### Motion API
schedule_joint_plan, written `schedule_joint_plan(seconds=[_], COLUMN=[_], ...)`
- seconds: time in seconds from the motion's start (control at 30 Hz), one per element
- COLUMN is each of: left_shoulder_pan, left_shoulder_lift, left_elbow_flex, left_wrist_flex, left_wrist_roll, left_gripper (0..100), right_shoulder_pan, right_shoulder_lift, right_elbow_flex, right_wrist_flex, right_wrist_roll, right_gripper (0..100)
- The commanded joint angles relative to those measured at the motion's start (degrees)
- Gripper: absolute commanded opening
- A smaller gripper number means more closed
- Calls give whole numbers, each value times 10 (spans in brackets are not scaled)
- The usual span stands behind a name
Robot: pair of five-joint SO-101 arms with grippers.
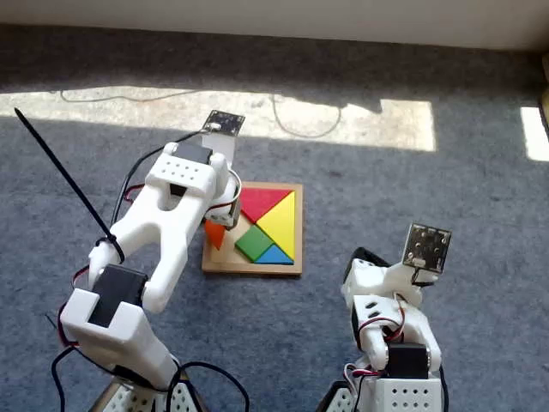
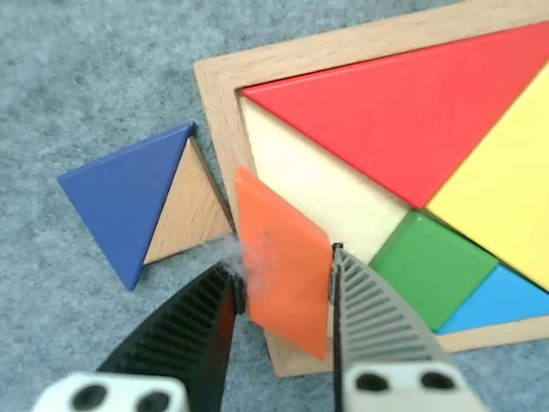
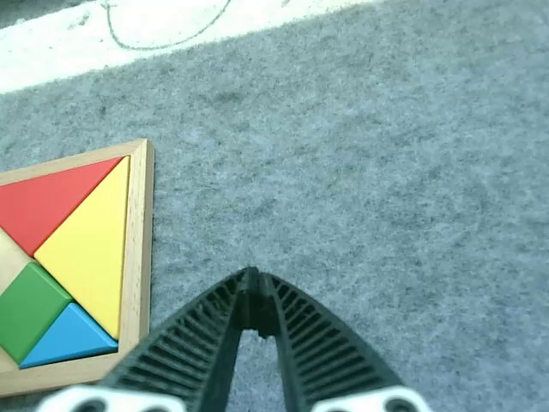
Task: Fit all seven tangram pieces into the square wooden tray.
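Observation:
The square wooden tray [image 1: 296, 232] [image 2: 219, 112] [image 3: 141, 223] lies on the carpet holding a red triangle [image 1: 262, 204] [image 2: 403, 112], a yellow triangle [image 1: 281, 223] [image 3: 86, 249], a green square [image 1: 254, 245] [image 2: 433, 266] and a light blue triangle [image 1: 275, 255] [image 3: 64, 336]. My left gripper [image 2: 287, 287] is shut on the orange piece [image 2: 283, 262] [image 1: 214, 232], held tilted above the tray's bare corner edge. A dark blue triangle [image 2: 129, 193] lies on the carpet beside the tray, leaning on a plain wooden triangle [image 2: 193, 210]. My right gripper [image 3: 255, 302] is shut, empty, over carpet apart from the tray.
Grey carpet surrounds the tray. A cable [image 1: 296, 120] lies in the sunlit strip at the back. A thin black rod [image 1: 64, 176] sticks out by the left arm. The right arm [image 1: 390, 322] sits near the front, well off the tray.

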Motion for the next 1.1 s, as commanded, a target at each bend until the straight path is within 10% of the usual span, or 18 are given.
schedule_joint_plan(seconds=[0.0,0.27,0.77,1.07], left_shoulder_pan=[13,13,-19,-73], left_shoulder_lift=[20,56,0,0], left_elbow_flex=[-40,-82,-80,-23], left_wrist_flex=[-2,1,55,-57], left_wrist_roll=[4,5,3,0], left_gripper=[82,269,270,270], right_shoulder_pan=[7,7,12,22], right_shoulder_lift=[-9,-9,-9,-9], right_elbow_flex=[68,68,68,68], right_wrist_flex=[1,1,2,1], right_wrist_roll=[7,7,7,7], right_gripper=[5,5,5,5])
